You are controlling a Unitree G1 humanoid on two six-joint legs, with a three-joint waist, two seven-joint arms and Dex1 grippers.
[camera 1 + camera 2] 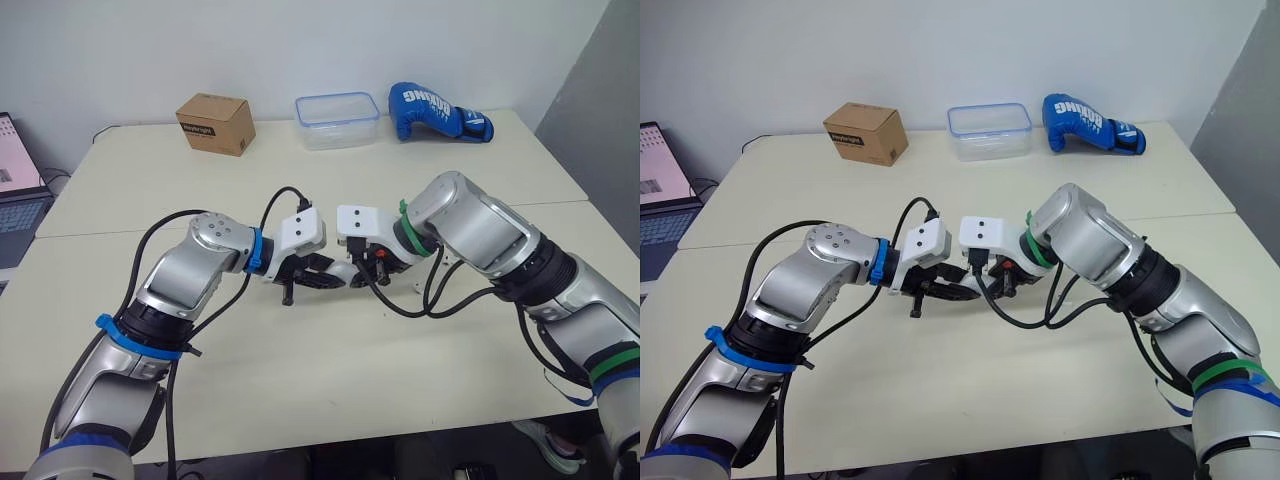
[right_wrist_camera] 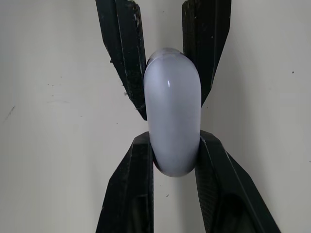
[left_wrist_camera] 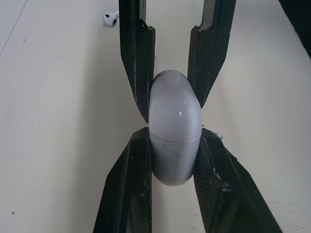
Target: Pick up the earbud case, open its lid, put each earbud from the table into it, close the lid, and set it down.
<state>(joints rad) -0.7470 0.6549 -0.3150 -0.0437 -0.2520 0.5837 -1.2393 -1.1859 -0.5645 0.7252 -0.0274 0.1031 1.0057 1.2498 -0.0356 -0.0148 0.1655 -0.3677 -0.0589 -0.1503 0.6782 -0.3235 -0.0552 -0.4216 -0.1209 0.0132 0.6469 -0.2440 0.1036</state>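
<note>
A white earbud case with its lid closed hangs just above the middle of the cream table, held from both sides. My left gripper is shut on one end of it, fingers pressed on its flanks. My right gripper comes from the opposite side and is shut on the other end, fingers either side of the case. In the head views the case is mostly hidden between the two grippers. Two white earbuds lie on the table beyond the right gripper.
Along the table's far edge stand a brown cardboard box, a clear plastic container with a blue rim and a blue boxing glove. A laptop sits off the left side. Cables loop from both wrists.
</note>
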